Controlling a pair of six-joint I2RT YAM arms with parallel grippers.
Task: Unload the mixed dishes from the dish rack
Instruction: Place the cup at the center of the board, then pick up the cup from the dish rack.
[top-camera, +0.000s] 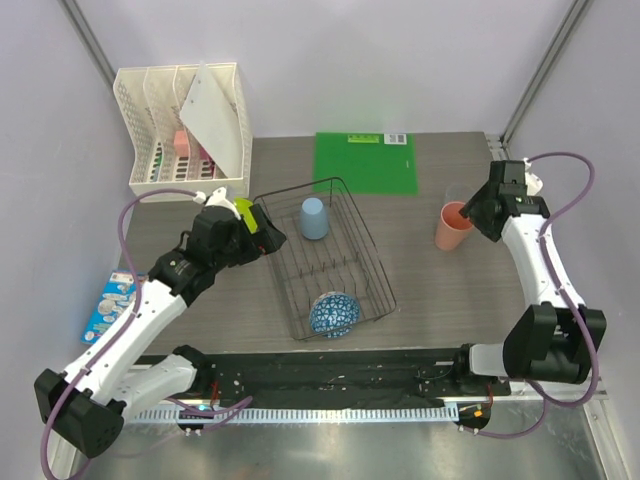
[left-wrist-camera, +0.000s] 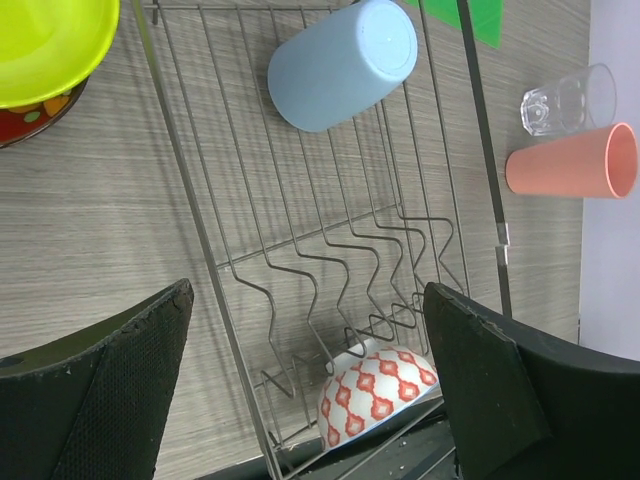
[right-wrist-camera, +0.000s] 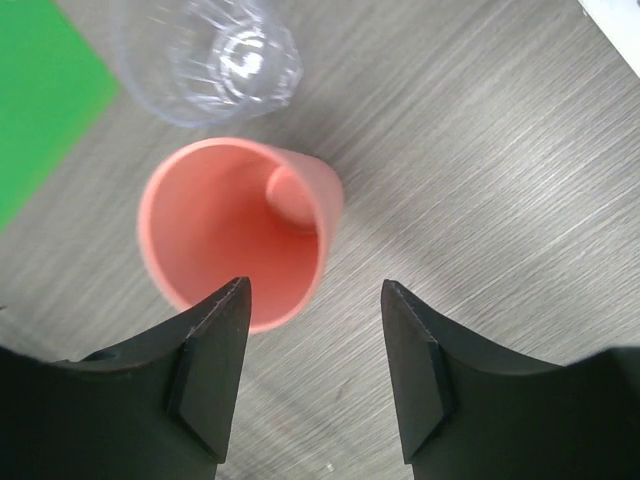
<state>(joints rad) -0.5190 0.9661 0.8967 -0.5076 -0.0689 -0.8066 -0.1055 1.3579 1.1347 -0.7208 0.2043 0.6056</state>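
The dark wire dish rack (top-camera: 375, 262) lies mid-table. A light blue cup (top-camera: 313, 217) rests at its far end and a patterned round bowl (top-camera: 334, 314) leans at its near end. My left gripper (top-camera: 268, 230) hovers open over the rack's left side, jaws wide above the bare wire prongs (left-wrist-camera: 330, 250) with the bowl (left-wrist-camera: 378, 392) below. A yellow-green plate (left-wrist-camera: 45, 40) lies on a dark red patterned plate (left-wrist-camera: 30, 118) just left of the rack. At the right, a salmon-pink cup (right-wrist-camera: 235, 230) stands upright by a clear glass tumbler (right-wrist-camera: 215, 55). My right gripper (right-wrist-camera: 315, 340) is open, holding nothing, at the cup's rim.
A white lattice organizer (top-camera: 185, 125) with a white board stands at the back left. A green mat (top-camera: 365, 162) lies behind the rack. A small printed packet (top-camera: 108, 305) sits at the table's left edge. Grey walls close in both sides.
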